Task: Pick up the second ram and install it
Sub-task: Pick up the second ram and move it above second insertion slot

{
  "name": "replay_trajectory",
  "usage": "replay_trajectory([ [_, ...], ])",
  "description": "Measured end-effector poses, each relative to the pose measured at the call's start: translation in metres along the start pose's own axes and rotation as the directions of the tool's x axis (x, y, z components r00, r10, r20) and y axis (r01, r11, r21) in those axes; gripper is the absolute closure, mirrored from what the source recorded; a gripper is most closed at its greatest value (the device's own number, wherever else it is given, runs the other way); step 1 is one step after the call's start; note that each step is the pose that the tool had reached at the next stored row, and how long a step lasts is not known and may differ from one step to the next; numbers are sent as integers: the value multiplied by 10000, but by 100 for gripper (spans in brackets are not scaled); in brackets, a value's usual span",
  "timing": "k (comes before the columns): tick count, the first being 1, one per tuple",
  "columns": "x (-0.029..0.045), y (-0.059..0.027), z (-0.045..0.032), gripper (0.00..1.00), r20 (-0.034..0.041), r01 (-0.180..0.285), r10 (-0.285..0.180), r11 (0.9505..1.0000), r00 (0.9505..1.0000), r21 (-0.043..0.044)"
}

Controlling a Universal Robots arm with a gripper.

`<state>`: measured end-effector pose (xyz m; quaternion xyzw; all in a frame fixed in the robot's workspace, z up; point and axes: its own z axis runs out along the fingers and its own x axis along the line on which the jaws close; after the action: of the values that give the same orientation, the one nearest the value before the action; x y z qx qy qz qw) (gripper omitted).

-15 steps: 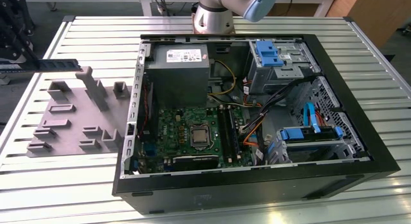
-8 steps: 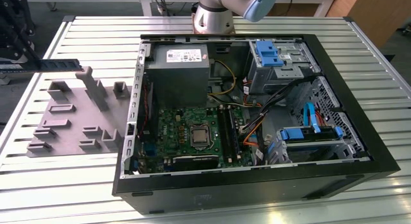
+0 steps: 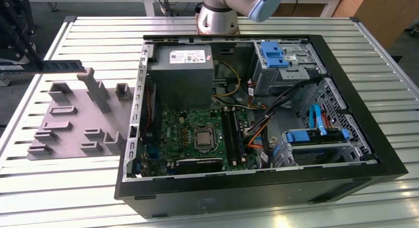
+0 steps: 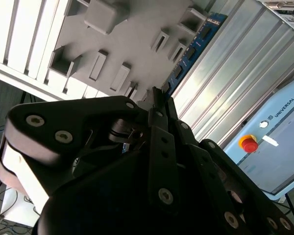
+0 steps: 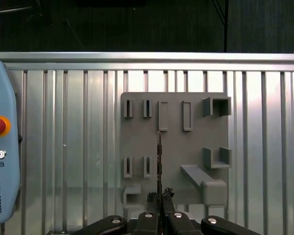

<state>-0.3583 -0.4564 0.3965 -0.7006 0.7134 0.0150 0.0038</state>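
Observation:
The second ram (image 3: 62,66) is a thin dark stick held level above the grey holder block (image 3: 75,117), at the exterior view's left. My gripper (image 3: 34,66) is shut on the middle of it. In the first wrist view the ram (image 5: 159,156) appears edge-on, reaching out from my gripper (image 5: 159,198) over the holder block (image 5: 176,147). In the second wrist view the bluish board (image 4: 196,41) with black chips runs away from my gripper (image 4: 157,95). The long black memory slots (image 3: 232,132) lie on the motherboard inside the open computer case (image 3: 366,135).
The case holds a grey power supply (image 3: 183,73), a CPU socket (image 3: 203,139), bundled cables (image 3: 262,125) and blue drive latches (image 3: 272,54). The arm's base (image 3: 219,17) stands behind the case. A light blue pendant with a red button (image 5: 0,147) lies on the slatted table (image 3: 65,189).

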Motion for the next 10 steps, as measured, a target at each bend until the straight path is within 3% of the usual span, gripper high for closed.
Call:
replay_trajectory([
  [10, -1, -52, -1, 86, 0, 0, 0, 10000, 10000, 0],
])
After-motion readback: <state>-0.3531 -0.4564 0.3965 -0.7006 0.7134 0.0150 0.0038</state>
